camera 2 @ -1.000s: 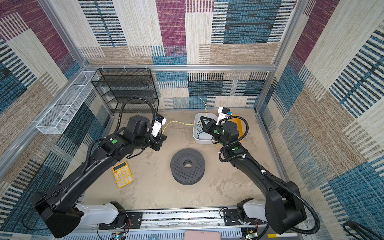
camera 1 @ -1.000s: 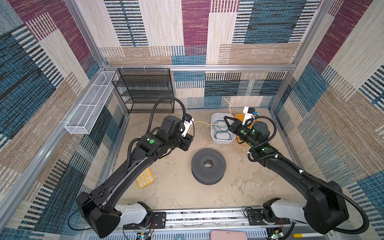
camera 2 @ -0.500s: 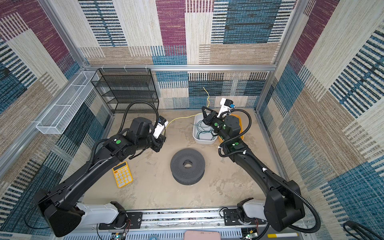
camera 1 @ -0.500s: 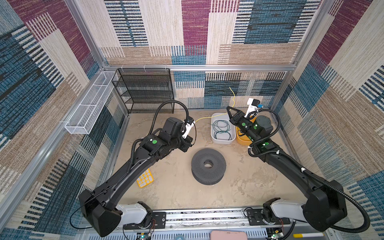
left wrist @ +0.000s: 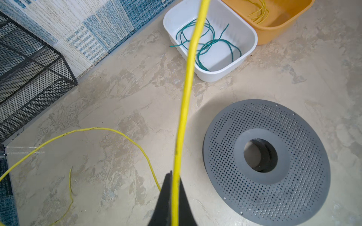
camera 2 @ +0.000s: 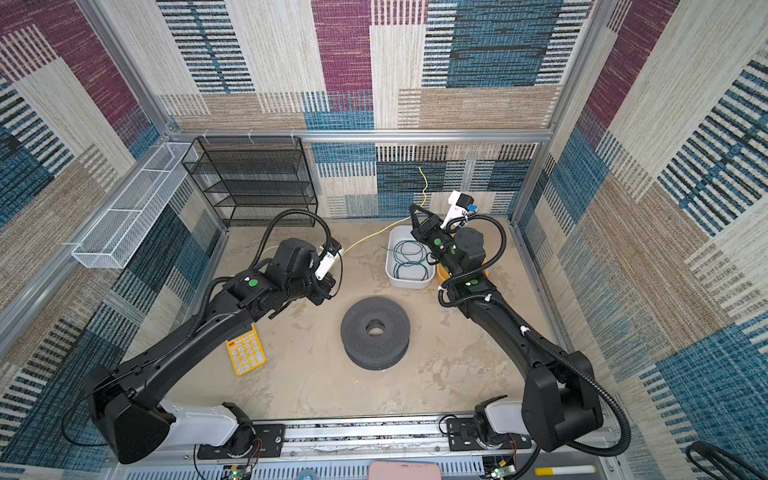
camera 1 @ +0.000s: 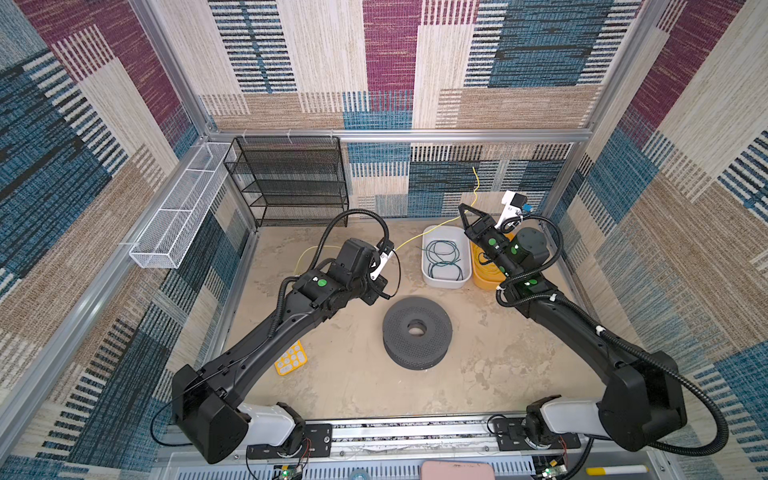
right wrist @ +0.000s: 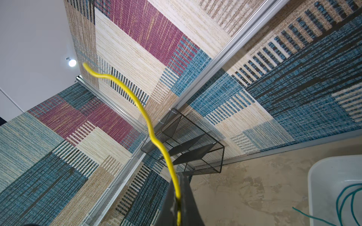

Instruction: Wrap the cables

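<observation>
Yellow cable (left wrist: 188, 78) spans the gap between your two claws.
Left claw (left wrist: 174, 182) and right claw (right wrist: 177, 183) both pinch it; hold gentle tension as you form even loops.

Two yellow cables (left wrist: 185, 97) and a green cable (left wrist: 204, 47) are seen, with a white tub (left wrist: 221, 73), an orange tub (left wrist: 274, 33) and a grey, dotted spool (left wrist: 293, 137).

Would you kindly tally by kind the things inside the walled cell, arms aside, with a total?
Cables: 3 (two yellow cables, green cable)
Tubs: 2 (white tub, orange tub)
Spool: 1
Calculator: 1
Mesh rack: 1
Wire basket: 1
Total: 9
</observation>
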### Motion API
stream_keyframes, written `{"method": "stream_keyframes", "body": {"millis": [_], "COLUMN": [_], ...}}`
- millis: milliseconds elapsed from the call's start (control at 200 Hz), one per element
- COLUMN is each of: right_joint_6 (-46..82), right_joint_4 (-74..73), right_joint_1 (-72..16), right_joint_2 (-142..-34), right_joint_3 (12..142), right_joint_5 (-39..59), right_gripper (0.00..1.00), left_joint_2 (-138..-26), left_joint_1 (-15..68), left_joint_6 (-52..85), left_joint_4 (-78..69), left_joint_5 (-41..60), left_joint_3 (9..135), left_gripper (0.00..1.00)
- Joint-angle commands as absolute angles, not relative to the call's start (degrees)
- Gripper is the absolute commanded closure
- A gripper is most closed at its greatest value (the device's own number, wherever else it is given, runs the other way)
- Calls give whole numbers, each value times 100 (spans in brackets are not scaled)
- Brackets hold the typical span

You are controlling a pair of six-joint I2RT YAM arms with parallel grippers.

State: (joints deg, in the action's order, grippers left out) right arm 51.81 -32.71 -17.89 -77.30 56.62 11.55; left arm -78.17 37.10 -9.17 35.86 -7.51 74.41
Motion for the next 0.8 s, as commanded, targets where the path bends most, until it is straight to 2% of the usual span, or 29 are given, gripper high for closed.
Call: {"method": "stream_keyframes", "body": {"millis": [0,190,401,586,626,671,731,791], "right_joint_6": [5645,5972,5953,5764,5708,5618,5459,5376], "right_joint_4": [-4161,-4462,-4449,-4306,-4259,-4183,-4036,-3927], "right_joint_1": [-1700,-1591,-1433,-1450,-1455,-1459,-1461,-1459], "right_joint_2": [-7840,-7922,-7701,-7825,-7844,-7838,-7798,-7796], "right_joint_3": [5721,5715,5494,5403,5354,5299,5257,5272], "right_joint_5": [1093,1264,1286,1605,1604,1558,1382,1224], "right_gripper": [100,100,100,100,100,100,100,100], "left_joint_2": [-7904,-8175,-8282,-8262,-8230,-8198,-8149,-8130], "left_joint_1": [3739,3762,3762,3762,3762,3765,3762,3762], "left_joint_6": [-1211,-1233,-1225,-1194,-1218,-1224,-1283,-1314], "left_joint_4": [3985,4030,3897,3803,3801,3773,3699,3654], "left_joint_5": [-1189,-1909,-2034,-1729,-1603,-1588,-1604,-1594], "left_joint_3": [7426,7377,7225,7263,7274,7276,7304,7362], "left_gripper": [100,100,100,100,90,68,54,44]}}
